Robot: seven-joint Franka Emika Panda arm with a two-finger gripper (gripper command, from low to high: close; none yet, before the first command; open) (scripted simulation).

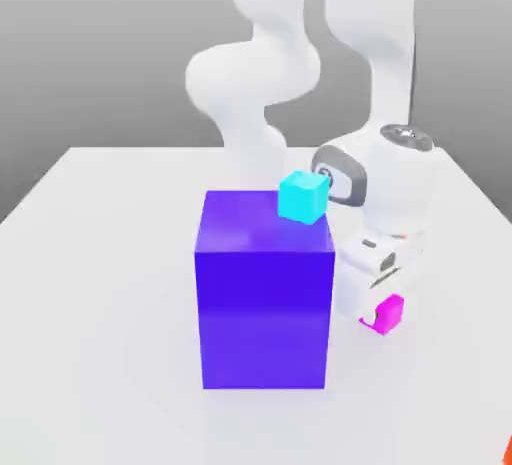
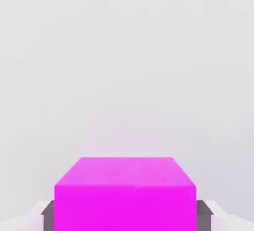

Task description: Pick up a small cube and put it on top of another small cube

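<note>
I am watching the big blue-violet block crowding one side of the gripper, which is clamping the small magenta cube between its fingers low on the table, so lifting toward the cyan cube above risks clipping the block's edge and loosening my grip.

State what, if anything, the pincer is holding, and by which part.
The pincer is shut on the pink cube, with one finger against each of two opposite side faces.
</note>
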